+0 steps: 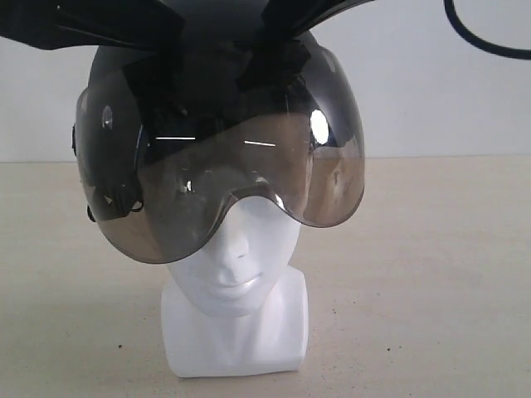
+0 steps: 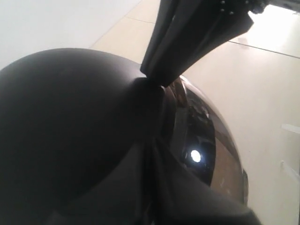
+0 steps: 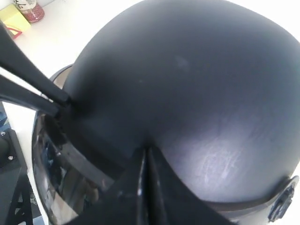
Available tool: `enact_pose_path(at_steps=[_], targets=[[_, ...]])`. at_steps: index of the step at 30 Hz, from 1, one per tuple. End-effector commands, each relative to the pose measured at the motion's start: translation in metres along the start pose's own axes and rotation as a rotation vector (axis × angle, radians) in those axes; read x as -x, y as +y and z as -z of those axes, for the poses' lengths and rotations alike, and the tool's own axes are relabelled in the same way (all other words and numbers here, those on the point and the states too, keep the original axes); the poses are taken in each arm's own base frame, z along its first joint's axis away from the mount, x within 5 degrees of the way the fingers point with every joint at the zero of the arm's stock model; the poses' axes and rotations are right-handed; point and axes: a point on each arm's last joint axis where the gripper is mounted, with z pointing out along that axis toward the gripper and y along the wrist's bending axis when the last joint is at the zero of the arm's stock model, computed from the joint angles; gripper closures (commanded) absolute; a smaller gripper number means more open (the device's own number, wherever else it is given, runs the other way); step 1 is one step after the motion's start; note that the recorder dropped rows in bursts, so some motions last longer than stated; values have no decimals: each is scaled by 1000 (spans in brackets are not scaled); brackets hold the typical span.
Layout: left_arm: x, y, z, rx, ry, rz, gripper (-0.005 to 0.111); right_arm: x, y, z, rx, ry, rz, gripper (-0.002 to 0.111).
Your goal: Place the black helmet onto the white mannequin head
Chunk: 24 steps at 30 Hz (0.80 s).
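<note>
Black helmet low over the white mannequin head, both pincers pinching its brow edge.
The left pincer and right pincer are each narrowed onto the shell's front rim, top middle of the exterior frame. The head stands straight beneath on the table. The helmet sags lower at frame left and probably needs levelling before release.
</note>
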Motion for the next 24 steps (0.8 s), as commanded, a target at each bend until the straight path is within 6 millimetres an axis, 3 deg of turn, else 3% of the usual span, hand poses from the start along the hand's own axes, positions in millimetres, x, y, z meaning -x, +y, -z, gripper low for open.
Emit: enact_pose_path(at_steps=[1,9,16,24], targets=[[-4,-6,-1,-60,36,19,102,-4,0,-3,14,25,-8,108],[-3,-11,5,-73,34,12,102,-21,0,-12,30,82,-33,108],[-18,-12,-3,-102,87,48,102,-22,3,-10,48,71,-23,108],[-17,-12,-2,-99,77,50,102,-21,4,-10,62,63,-23,108]])
